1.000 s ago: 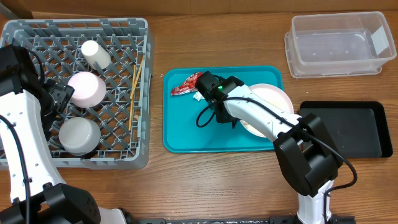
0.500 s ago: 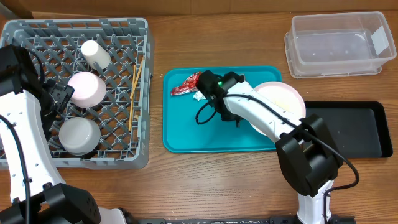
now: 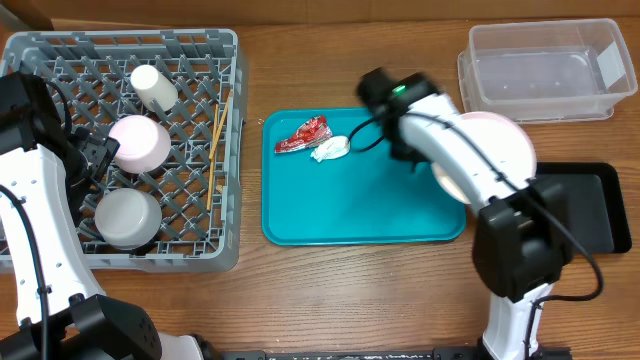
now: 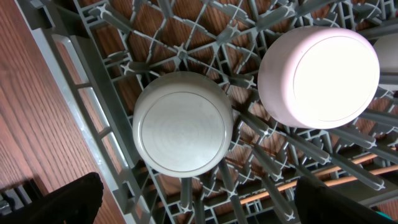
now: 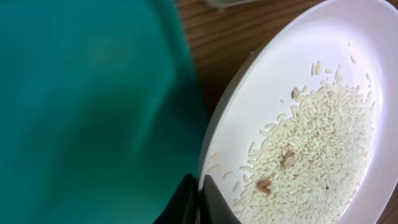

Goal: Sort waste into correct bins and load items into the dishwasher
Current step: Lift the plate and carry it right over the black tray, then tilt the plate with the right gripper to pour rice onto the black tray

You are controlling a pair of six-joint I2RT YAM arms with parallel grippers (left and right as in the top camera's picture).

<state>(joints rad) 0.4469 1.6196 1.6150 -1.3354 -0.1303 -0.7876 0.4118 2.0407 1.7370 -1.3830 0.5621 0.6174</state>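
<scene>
My right gripper (image 5: 200,199) is shut on the rim of the large white plate (image 5: 292,81), which carries white rice crumbs (image 5: 317,155). In the overhead view the plate (image 3: 495,150) hangs tilted over the right edge of the teal tray (image 3: 350,215), the right gripper (image 3: 428,158) at its left rim. The red wrapper (image 3: 303,134) and white scrap (image 3: 330,150) lie on the teal tray. The grey rack (image 3: 238,150) holds the cup (image 3: 153,87), two bowls (image 3: 138,143) (image 3: 128,218) and chopsticks (image 3: 217,150). My left gripper (image 4: 205,210) is open above the rack, by the bowls (image 4: 180,130) (image 4: 320,74).
The clear tub (image 3: 540,70) stands at the back right. The black tray (image 3: 590,210) lies at the right, just beyond the plate. Bare wood table runs between the rack and the teal tray.
My right gripper has lifted the plate and carried it right and back, from the tray's right half to over the tray's right edge. Wrapper and scrap are now uncovered. The left arm is still.
</scene>
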